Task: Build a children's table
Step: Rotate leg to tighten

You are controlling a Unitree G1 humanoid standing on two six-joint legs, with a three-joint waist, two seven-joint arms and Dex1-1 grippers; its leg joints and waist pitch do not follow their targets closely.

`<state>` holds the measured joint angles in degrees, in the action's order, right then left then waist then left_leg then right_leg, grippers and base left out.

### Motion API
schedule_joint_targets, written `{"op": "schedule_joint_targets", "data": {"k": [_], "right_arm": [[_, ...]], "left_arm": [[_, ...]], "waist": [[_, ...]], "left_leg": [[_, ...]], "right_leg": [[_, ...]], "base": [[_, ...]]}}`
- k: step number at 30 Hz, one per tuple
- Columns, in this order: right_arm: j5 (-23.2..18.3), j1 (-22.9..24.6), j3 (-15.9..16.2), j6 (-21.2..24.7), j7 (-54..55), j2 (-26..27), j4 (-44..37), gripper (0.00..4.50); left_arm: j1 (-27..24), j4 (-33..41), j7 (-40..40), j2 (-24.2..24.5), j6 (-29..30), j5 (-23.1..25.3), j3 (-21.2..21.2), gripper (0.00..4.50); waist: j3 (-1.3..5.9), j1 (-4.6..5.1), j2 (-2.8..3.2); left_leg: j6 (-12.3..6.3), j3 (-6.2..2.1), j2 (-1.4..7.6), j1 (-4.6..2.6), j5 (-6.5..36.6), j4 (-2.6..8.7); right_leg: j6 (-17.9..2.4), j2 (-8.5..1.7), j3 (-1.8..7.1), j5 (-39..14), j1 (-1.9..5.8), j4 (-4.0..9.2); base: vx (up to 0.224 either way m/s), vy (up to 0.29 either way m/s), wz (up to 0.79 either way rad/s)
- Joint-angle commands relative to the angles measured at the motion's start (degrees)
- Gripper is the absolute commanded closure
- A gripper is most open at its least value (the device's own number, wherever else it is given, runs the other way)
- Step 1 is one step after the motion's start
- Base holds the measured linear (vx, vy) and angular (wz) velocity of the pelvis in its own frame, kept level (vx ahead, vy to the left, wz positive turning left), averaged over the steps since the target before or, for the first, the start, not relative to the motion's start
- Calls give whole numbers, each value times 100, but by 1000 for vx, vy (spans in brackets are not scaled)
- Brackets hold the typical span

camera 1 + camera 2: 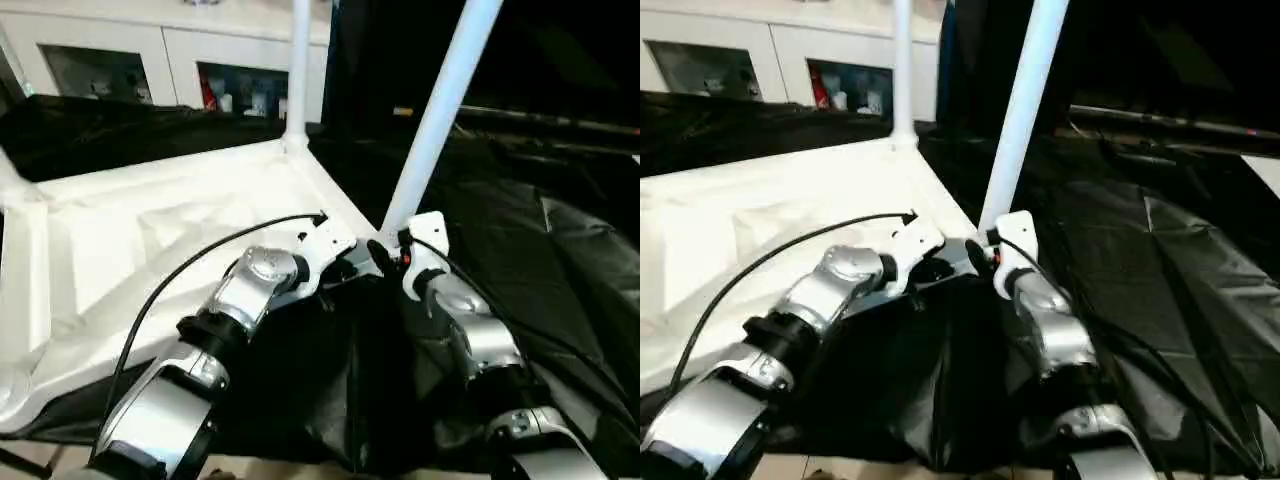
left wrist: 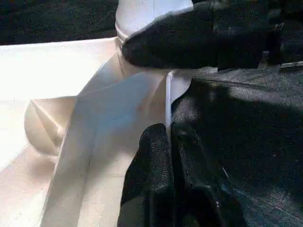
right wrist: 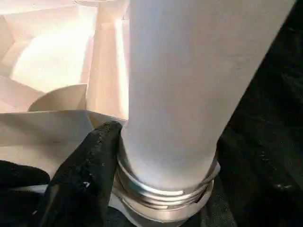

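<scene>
The children's table top (image 1: 150, 230) lies upside down, white and ribbed, on black cloth. One leg (image 1: 298, 70) stands upright in the far corner socket. Another leg (image 1: 440, 110) rises tilted from the near right corner, its collared end (image 3: 165, 194) at the socket. My right gripper (image 1: 388, 252) is closed around that leg's base, with one black finger (image 3: 90, 170) pressed against the collar; the other finger is hidden behind the tube. My left gripper (image 2: 168, 139) is shut on the top's thin rim just beside that corner.
Black cloth (image 1: 560, 260) covers the surface to the right and in front. A third leg's base (image 1: 8, 180) stands at the left corner. White cabinets (image 1: 150, 60) with open shelves stand behind.
</scene>
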<state>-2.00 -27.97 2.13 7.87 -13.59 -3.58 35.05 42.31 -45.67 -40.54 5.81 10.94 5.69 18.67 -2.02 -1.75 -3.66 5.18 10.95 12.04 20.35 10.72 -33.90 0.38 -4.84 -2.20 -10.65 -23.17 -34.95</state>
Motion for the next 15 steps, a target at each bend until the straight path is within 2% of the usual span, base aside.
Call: {"op": "schedule_joint_targets", "data": {"k": [1,5,6,8,9,10,11,12,13,14,15], "right_arm": [[31,21,522,90,-354,300,189,101],[-66,57,459,-164,-857,1,112,88],[-127,84,444,-175,-1076,-127,14,88],[-243,162,447,-221,-1725,-496,-264,88],[-282,225,489,-213,-2074,-693,-443,88],[-349,294,519,-186,-2426,-885,-642,88],[-451,376,553,-128,-2843,-1115,-886,88],[-516,426,573,-88,-3073,-1243,-1030,88],[-594,479,594,-49,-3314,-1377,-1178,88],[-637,514,613,-27,-3480,-1472,-1271,88],[-701,565,643,36,-3699,-1601,-1397,88]], "left_arm": [[8,-85,-36,-310,-293,-73,146,450],[-43,-73,-420,-34,-508,-53,136,450],[-66,-43,-581,57,-582,-66,139,450],[-101,-5,-939,266,-690,-85,120,450],[-143,62,-1182,373,-719,-133,130,450],[-197,142,-1498,488,-855,-189,155,450],[-272,253,-1924,624,-1011,-287,183,450],[-321,325,-2174,702,-1103,-349,199,450],[-339,364,-2296,767,-1035,-371,203,450],[-339,368,-2333,804,-996,-367,201,450],[-346,391,-2431,861,-992,-377,207,450]], "waist": [[242,10,-15],[245,-4,-34],[242,-4,-52],[237,-23,-49],[247,-35,-38],[254,-39,-44],[252,-62,-56],[258,-87,-34],[262,-73,-43],[265,-78,-39],[284,-93,10]], "left_leg": [[-45,-63,48,-39,1997,446],[-114,-79,58,-18,1963,460],[-137,-78,58,-7,1937,462],[-198,-81,67,3,1851,468],[-222,-80,75,4,1778,465],[-243,-81,81,30,1665,469],[-277,-82,82,23,1614,472],[-312,-82,94,26,1539,466],[-377,-62,105,40,1407,460],[-380,-60,108,27,1380,457],[-415,-48,120,-1,1217,440]], "right_leg": [[-550,-237,153,-2627,118,618],[-499,-254,143,-2748,136,629],[-499,-256,144,-2732,143,633],[-532,-256,141,-2646,158,628],[-590,-268,149,-2512,163,613],[-671,-265,149,-2295,188,579],[-687,-255,144,-2213,205,584],[-736,-272,155,-2048,227,557],[-856,-256,167,-1705,217,517],[-925,-249,161,-1594,220,502],[-1152,-250,167,-1148,212,445]], "base": [[0,0,0],[0,0,0],[0,0,0],[0,0,0],[0,0,0],[0,0,0],[0,0,0],[0,0,0],[0,0,0],[0,0,0],[0,0,0]]}}
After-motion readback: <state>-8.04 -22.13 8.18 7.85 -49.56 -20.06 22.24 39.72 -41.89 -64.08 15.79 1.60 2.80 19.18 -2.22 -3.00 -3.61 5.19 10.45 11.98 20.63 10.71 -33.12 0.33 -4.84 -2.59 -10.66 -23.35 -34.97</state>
